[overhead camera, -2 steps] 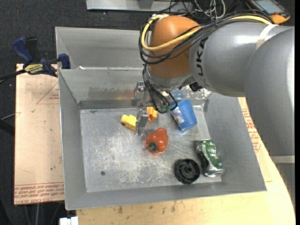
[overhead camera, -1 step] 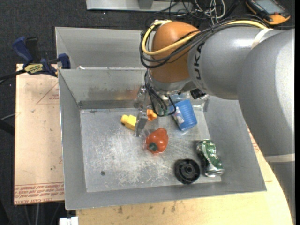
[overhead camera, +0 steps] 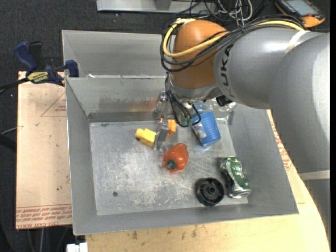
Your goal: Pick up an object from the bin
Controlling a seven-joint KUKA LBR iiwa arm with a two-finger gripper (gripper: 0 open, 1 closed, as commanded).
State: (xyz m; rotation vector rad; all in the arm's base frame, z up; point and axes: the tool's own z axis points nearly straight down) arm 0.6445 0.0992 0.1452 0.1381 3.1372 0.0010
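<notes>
My gripper [overhead camera: 163, 128] hangs below the arm's orange cover in the middle of the bin, toward the back. Its tip is just right of a small yellow block [overhead camera: 146, 136], touching it or very nearly. Just below the gripper, a red-orange toy pepper [overhead camera: 175, 157] with a green stem lies on the bin floor. A blue bottle-like container [overhead camera: 208, 128] lies to the gripper's right, partly hidden by cables. A small orange piece [overhead camera: 170, 124] shows by the gripper; I cannot tell if it is a loose thing.
A crushed green can [overhead camera: 235, 176] and a black round disc-like part [overhead camera: 210, 191] lie in the front right corner. The arm covers the bin's back right. The front left of the floor is bare metal.
</notes>
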